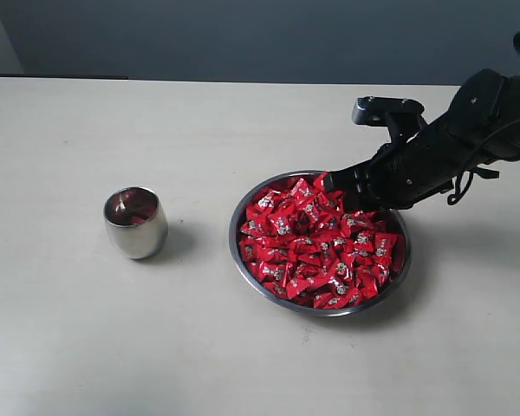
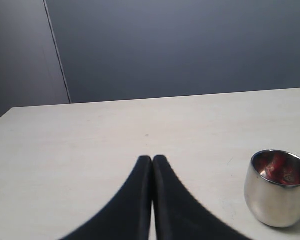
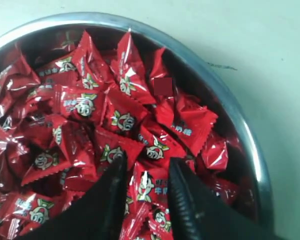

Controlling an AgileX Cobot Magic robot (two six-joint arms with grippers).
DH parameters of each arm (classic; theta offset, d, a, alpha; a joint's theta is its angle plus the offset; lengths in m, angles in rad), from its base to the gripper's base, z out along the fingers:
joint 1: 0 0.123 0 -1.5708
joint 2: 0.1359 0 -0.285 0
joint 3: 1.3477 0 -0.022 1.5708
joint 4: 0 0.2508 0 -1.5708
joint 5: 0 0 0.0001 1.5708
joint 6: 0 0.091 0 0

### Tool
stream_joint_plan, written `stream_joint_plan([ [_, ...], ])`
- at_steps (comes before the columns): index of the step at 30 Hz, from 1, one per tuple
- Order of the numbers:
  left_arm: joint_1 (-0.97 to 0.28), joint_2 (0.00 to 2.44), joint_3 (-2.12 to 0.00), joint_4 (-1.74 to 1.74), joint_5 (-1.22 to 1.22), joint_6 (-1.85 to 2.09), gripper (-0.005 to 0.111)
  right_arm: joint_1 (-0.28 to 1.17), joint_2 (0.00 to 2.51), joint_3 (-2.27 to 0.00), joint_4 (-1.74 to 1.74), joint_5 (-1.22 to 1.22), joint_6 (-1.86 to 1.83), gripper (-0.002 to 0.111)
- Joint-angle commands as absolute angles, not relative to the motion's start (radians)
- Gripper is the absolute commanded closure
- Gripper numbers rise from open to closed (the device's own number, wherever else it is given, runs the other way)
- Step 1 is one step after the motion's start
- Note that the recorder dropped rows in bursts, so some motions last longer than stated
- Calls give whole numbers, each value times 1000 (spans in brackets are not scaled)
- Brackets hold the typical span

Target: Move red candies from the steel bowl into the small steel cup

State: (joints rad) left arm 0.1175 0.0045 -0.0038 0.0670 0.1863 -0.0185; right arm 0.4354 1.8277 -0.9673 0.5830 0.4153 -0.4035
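While my right gripper (image 3: 148, 161) sits nose-down among the red candies (image 1: 316, 251) at the upper right of the steel bowl (image 1: 233, 247), its two fingers stand part way apart with one candy (image 3: 148, 189) filling the gap. Whether I truly have it pinched, I cannot tell. To do this well I should squeeze the plump middle of that wrapper, not a slippery pinched end, then lift straight up so any neighbours drop off. The small steel cup (image 1: 135, 223) stands well apart at the left of the exterior view, with something red showing inside. My left gripper (image 2: 152, 159) is closed tight and empty.
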Motion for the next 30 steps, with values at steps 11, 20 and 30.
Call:
stream_joint_plan([
  [11, 118, 0, 0, 68, 181, -20, 106, 431, 1825, -972, 498, 440, -366, 79],
  [20, 118, 0, 0, 68, 179, -20, 106, 431, 1825, -972, 493, 455, -364, 79],
  [30, 118, 0, 0, 68, 181, -20, 106, 431, 1825, -972, 450, 514, -366, 79],
])
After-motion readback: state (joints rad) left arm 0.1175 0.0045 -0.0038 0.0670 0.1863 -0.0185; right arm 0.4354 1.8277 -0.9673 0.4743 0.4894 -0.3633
